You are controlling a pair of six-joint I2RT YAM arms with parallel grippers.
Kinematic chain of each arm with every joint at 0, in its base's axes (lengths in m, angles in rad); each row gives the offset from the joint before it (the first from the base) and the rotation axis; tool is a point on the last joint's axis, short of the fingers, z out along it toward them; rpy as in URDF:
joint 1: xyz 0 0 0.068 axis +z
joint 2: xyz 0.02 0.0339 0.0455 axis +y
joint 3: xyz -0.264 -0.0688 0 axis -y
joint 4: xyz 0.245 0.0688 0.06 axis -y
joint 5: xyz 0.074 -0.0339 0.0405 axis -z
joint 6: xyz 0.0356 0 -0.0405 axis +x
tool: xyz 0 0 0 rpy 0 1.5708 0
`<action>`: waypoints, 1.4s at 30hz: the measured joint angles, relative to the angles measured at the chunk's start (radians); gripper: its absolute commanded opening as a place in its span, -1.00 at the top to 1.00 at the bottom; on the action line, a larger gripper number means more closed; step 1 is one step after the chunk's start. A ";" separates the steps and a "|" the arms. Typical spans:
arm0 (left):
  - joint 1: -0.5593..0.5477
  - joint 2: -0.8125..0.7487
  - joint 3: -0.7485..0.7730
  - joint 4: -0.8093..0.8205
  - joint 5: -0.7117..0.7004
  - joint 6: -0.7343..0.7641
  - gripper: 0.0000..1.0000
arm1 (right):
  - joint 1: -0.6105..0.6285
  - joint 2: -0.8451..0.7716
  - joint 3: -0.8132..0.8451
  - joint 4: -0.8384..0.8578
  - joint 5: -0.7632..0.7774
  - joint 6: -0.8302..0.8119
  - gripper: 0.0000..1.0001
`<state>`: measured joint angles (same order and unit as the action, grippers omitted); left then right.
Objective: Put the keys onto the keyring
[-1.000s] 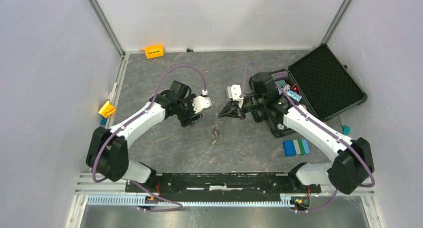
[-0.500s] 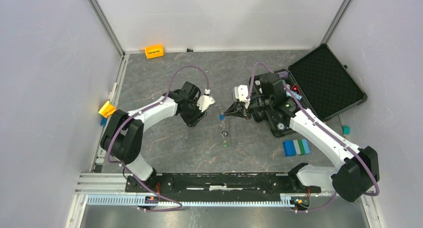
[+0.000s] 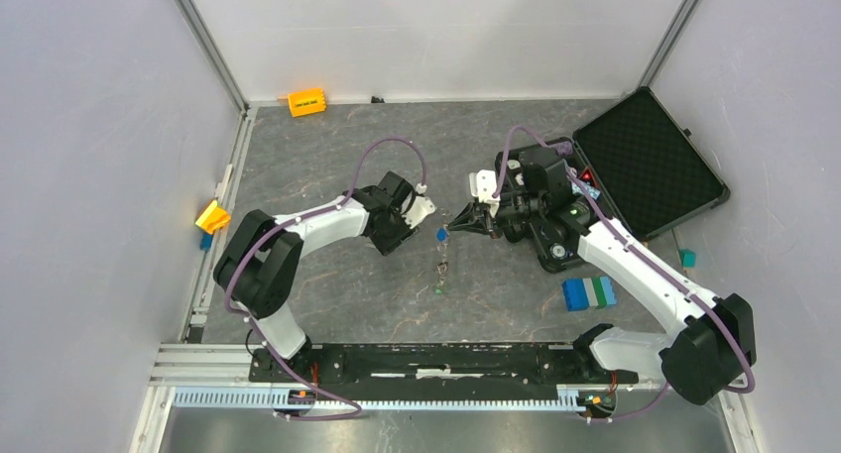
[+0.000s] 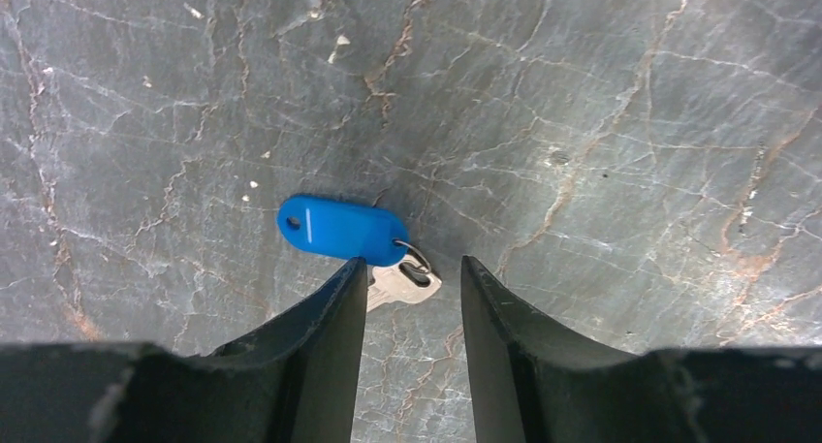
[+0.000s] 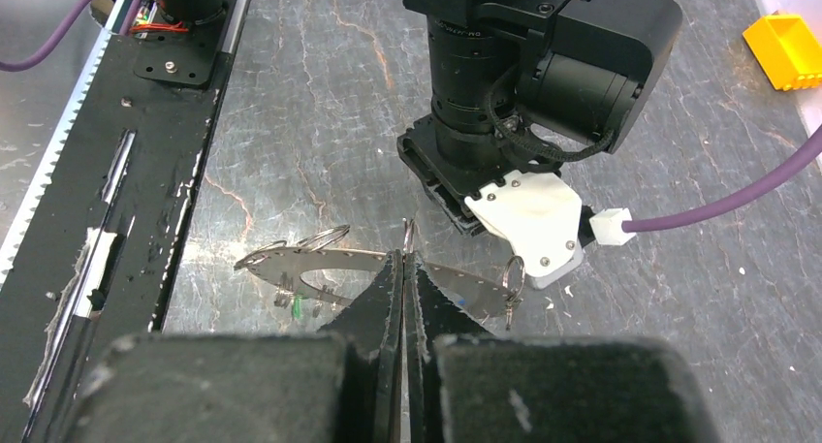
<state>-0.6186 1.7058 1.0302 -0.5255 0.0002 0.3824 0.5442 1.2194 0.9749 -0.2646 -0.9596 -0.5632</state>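
Observation:
A silver key (image 4: 405, 284) with a blue tag (image 4: 339, 230) lies flat on the table, hidden from above by my left gripper. My left gripper (image 4: 412, 268) is open just over it; the key's head shows between the fingertips and its blade runs under the left finger (image 4: 334, 312). In the top view my left gripper (image 3: 424, 225) faces my right gripper (image 3: 462, 222). My right gripper (image 5: 404, 259) is shut on the keyring (image 5: 320, 263), a thin jagged metal ring held above the table. Small split rings and a green-tagged key (image 5: 291, 307) hang from it.
An open black case (image 3: 650, 161) sits at the back right behind the right arm. A blue, green and white block (image 3: 589, 292) lies at the near right. An orange block (image 3: 306, 102) is by the back wall and a yellow one (image 3: 212, 216) by the left wall.
My left gripper has lowered to the blue-tagged key and its jaws have narrowed. My right gripper has shifted slightly right and back, carrying the keyring.

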 measured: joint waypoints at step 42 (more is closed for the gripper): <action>0.035 -0.216 -0.029 0.003 0.119 0.008 0.96 | -0.006 -0.003 -0.025 0.018 -0.005 0.009 1.00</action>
<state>-0.5835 1.4902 1.0008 -0.5228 0.1192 0.3904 0.5385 1.2163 0.9497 -0.2462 -0.9642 -0.5545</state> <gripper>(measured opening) 0.032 0.006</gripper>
